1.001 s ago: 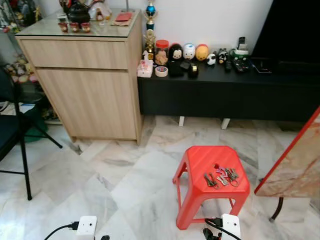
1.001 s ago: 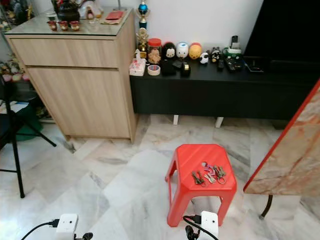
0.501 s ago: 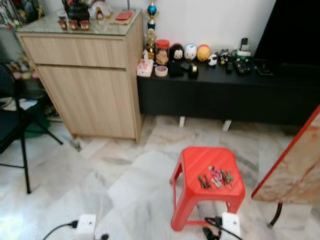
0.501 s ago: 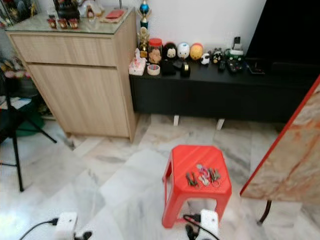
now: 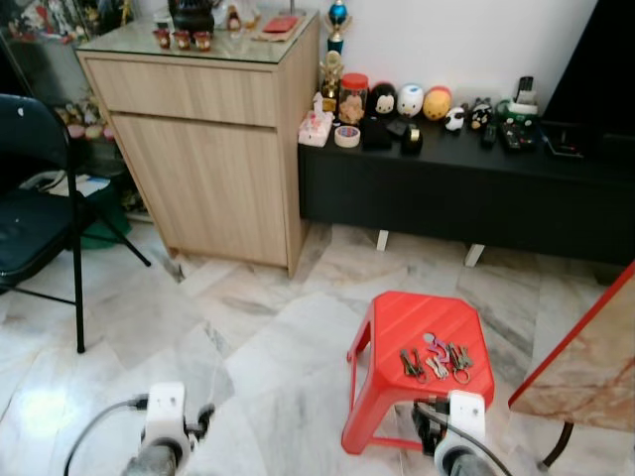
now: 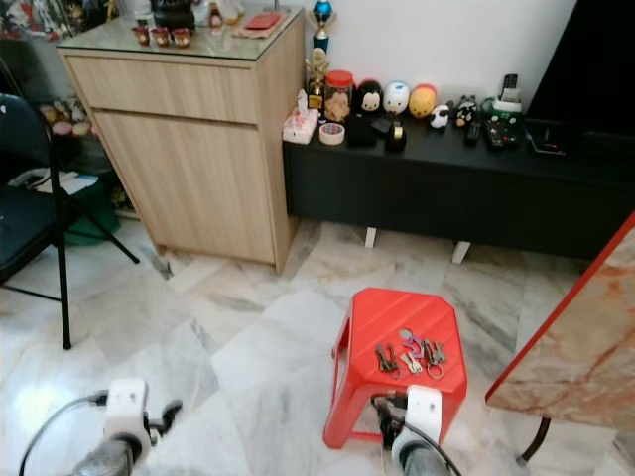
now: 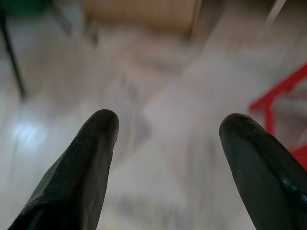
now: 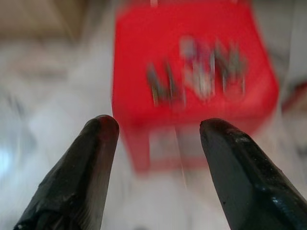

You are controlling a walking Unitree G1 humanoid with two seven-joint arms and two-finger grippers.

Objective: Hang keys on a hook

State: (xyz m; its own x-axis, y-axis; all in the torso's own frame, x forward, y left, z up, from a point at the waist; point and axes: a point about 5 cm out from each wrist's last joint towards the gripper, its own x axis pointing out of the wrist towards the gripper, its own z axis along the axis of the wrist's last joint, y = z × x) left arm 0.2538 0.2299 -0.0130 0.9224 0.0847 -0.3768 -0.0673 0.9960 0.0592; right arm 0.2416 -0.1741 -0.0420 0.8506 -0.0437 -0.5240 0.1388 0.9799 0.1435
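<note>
Home living room, marble floor, wooden cabinet, knick-knacks on black TV bench

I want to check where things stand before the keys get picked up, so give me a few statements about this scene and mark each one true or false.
1. The keys lie on the red stool. True.
2. The right gripper is shut on the keys. False: its fingers are apart and empty, short of the stool.
3. The left gripper is open over the floor. True.
4. The stool stands on the black cabinet. False: it stands on the marble floor.
</note>
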